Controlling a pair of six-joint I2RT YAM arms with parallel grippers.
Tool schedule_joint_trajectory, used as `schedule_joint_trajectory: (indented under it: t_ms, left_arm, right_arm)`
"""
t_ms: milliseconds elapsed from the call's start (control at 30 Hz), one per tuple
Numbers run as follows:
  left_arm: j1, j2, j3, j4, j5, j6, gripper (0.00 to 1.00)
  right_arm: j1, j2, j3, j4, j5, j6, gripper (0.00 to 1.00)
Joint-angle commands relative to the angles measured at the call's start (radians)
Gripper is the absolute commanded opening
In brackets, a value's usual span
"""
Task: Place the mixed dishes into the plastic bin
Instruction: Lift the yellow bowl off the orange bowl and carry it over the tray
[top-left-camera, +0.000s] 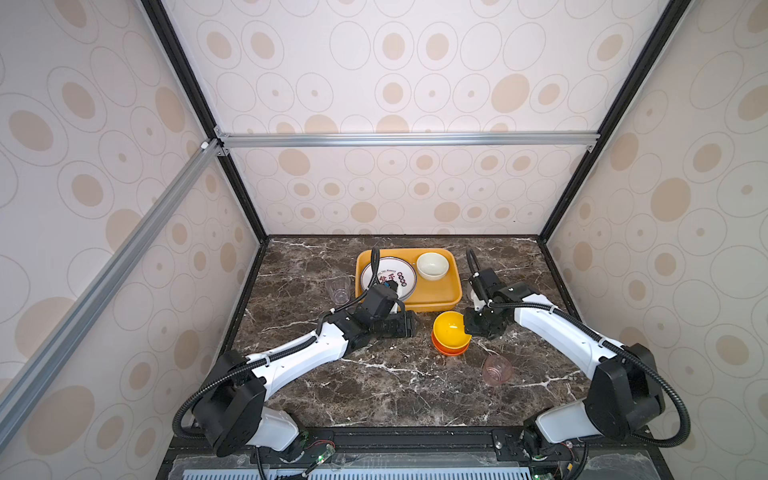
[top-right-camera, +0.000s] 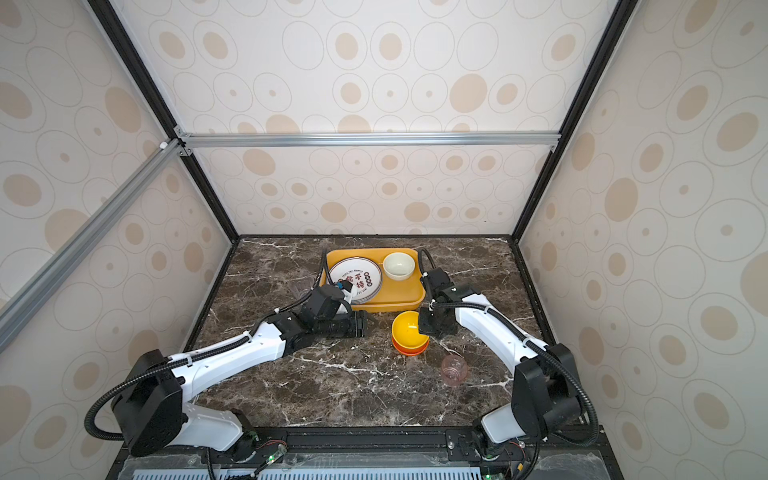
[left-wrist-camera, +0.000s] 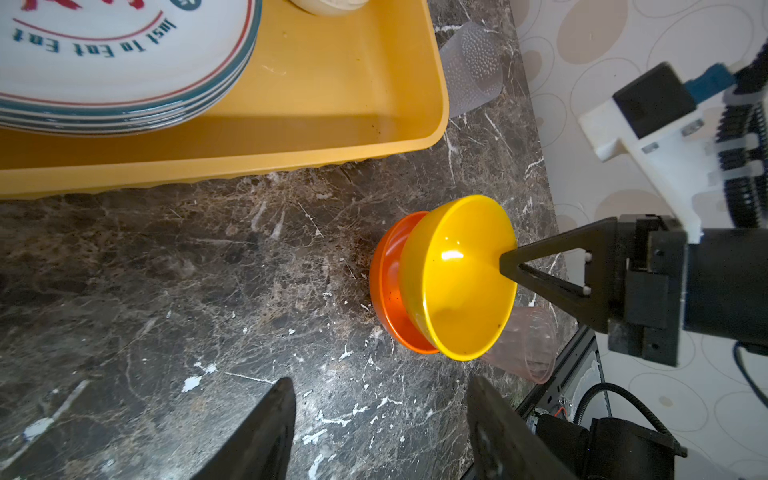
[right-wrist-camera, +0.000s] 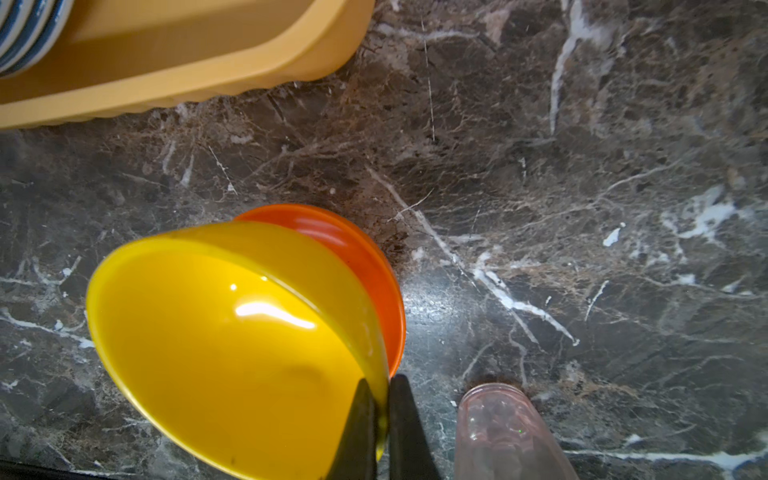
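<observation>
The right hand (right-wrist-camera: 384, 419) is clamped on the rim of a yellow bowl (right-wrist-camera: 232, 340), one finger inside and one outside. The bowl is tilted, and its side away from the hand rests in an orange bowl (right-wrist-camera: 357, 249) that stands on the table (top-left-camera: 374, 395). Just beside the hand a pink cup (right-wrist-camera: 503, 432) stands upright. Beyond the bowls is the plastic bin (right-wrist-camera: 208, 70), near but apart from them, holding a stack of plates (top-left-camera: 388, 272) and a cream bowl (top-left-camera: 432, 265). The left hand (left-wrist-camera: 378, 432) is released and empty, low over the table. The two bowls are ahead of it and the bin is close alongside. A clear cup (top-left-camera: 337, 286) stands past the bin's far side from the right hand.
</observation>
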Motion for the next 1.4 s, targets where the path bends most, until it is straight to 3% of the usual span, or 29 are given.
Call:
schedule_joint_trajectory:
  t_ms: [0,533,1367]
  left_arm:
    - [-0.007,-0.040,-0.003,-0.004,-0.035,-0.008,0.65]
    - [0.052,-0.127,0.001,-0.029,-0.108,-0.024,0.67]
    - [0.162,-0.115,0.034,-0.032,-0.072,-0.031,0.71]
  right_arm:
    - [0.005,-0.032,0.049,-0.035,-0.016,-0.023,0.00]
    - [-0.029,0.110,0.302,-0.078,-0.045,-0.055,0.00]
    - [-0.134,0.638,0.948,-0.162,-0.054,-0.011,0.00]
